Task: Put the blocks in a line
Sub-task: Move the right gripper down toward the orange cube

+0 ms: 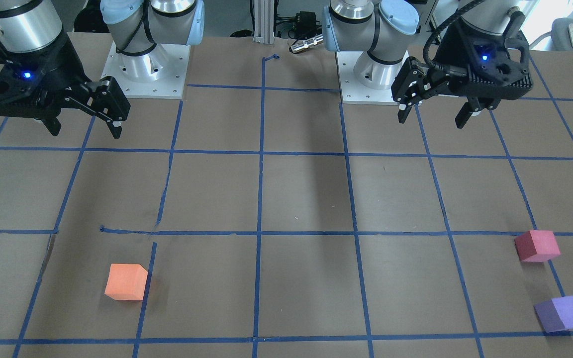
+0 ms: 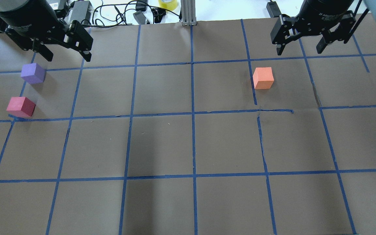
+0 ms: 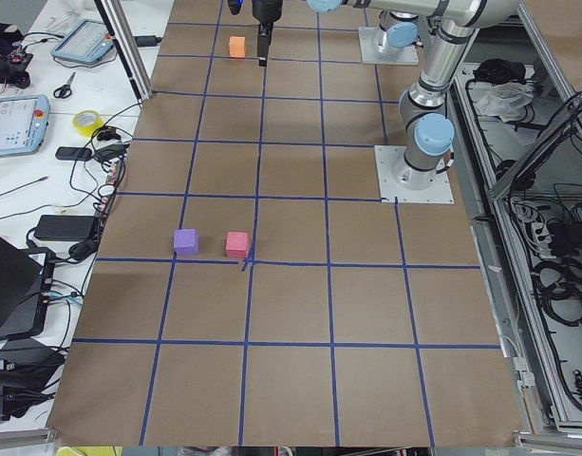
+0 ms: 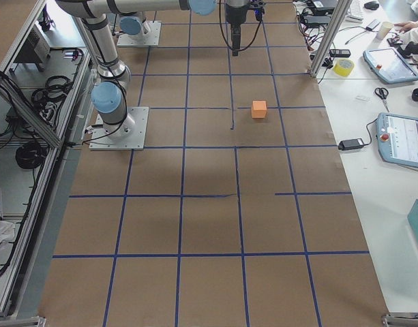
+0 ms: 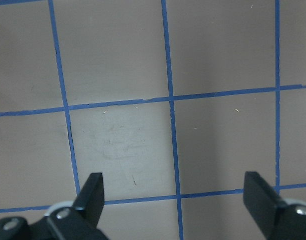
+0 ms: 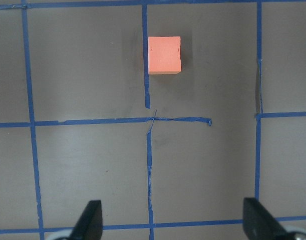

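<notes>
The orange block [image 2: 263, 78] is seen on the robot's right half of the table, toward the far side, with one edge just beside a line of blue tape [image 2: 193, 114]. The purple block [image 2: 33, 73] and the red-pink block [image 2: 21, 107] are found near the table's left edge, well apart from the orange one. They lie near each other but are not touching. The purple block is set farther from the robot, and the red-pink block's near corner is placed at a tape line. All three blocks rest flat on the brown paper of the table [image 2: 162, 143], and no line is formed by them.

The left gripper [image 2: 68, 58] is held in the air on the left side with its fingers spread wide and nothing between them. In the overhead view it appears just beyond the purple block. Only taped paper is shown between its fingertips in the left wrist view.

The right gripper [image 2: 299, 51] is likewise raised, spread wide and empty, on the right side. In the right wrist view the orange block is seen ahead of it, well apart from the fingertips.

Beyond the table's far edge, a roll of yellow tape [image 2: 167, 4] and cables [image 2: 116, 13] are seen. On the bench there, a teach pendant [image 4: 403, 139] and scissors [image 4: 381, 93] are laid.
</notes>
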You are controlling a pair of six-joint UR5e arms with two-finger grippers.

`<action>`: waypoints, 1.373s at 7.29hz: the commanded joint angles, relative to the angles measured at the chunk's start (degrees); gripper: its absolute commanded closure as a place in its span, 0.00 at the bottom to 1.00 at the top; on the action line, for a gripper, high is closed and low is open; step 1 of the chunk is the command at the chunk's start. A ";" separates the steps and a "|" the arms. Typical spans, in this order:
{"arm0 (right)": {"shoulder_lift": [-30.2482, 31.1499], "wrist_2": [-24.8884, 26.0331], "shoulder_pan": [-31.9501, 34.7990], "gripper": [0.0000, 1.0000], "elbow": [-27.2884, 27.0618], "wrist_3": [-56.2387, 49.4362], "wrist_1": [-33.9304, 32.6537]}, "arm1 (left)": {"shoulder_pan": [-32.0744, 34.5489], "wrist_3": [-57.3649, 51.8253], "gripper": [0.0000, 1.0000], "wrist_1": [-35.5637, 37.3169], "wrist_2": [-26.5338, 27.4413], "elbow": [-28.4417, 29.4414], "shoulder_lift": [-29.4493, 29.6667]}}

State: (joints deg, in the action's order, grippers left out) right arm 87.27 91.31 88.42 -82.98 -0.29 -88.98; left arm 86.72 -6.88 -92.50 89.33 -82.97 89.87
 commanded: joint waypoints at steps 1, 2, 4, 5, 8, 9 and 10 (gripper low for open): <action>-0.09 0.01 -0.09 0.00 0.02 -0.06 -0.32 | -0.14 0.28 0.00 -0.04 0.06 -0.43 -0.31; -0.09 0.01 -0.17 0.00 -0.07 0.03 -0.41 | -0.14 0.28 0.00 -0.04 0.14 -0.44 -0.31; -0.17 0.01 -0.18 0.00 -0.51 -0.15 -0.58 | -0.14 0.28 0.00 -0.04 0.14 -0.44 -0.31; -1.22 -0.25 -0.09 0.00 -0.51 -0.15 -1.71 | -0.14 0.28 0.00 -0.04 0.14 -0.52 -0.31; -5.69 0.97 0.00 0.00 0.45 -0.33 -9.26 | -0.14 0.02 0.00 -0.13 0.14 -0.52 -0.48; -9.89 0.46 -0.17 0.00 1.24 -0.32 -13.29 | -0.14 0.02 0.00 -0.05 0.14 -0.87 -0.66; -14.71 0.54 -0.18 0.02 2.99 -0.50 -16.72 | -0.14 -0.07 0.00 -0.04 0.14 -1.05 -0.84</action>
State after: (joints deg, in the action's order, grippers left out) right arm 78.00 91.84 88.30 -81.62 -0.67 -101.32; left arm 86.57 -6.86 -92.58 89.47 -83.78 89.24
